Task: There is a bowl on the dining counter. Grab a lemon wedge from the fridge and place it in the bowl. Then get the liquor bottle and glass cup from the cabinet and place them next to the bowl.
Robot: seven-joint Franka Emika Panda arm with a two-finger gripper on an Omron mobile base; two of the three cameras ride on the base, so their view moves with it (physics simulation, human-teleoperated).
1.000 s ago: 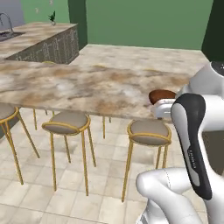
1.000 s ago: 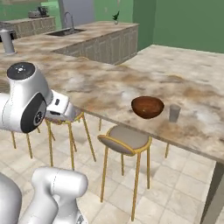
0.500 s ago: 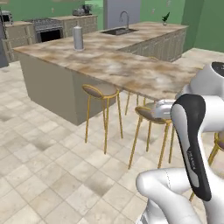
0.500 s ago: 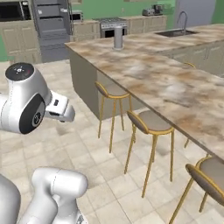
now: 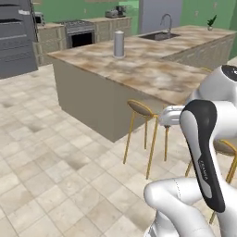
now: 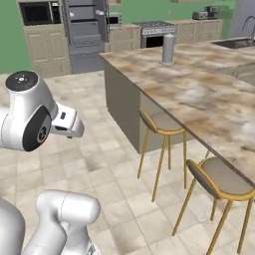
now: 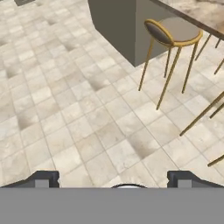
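The dining counter is a long marbled slab on a grey base, running away to the right. The grey fridge stands against the far wall beyond the tiled floor. My gripper is open, its two dark fingertips wide apart with nothing between them. It hangs over bare floor tiles, left of the counter's end. The bowl, lemon wedge, liquor bottle and glass cup are out of view.
Gold-legged stools line the counter's near side. A grey cylinder stands on the counter's far end. A stove and a sink lie behind. Open tiled floor stretches toward the fridge.
The whole picture has swung as the base turned left. The bowl and cup have left the views and the fridge has come in. The gripper stays open.
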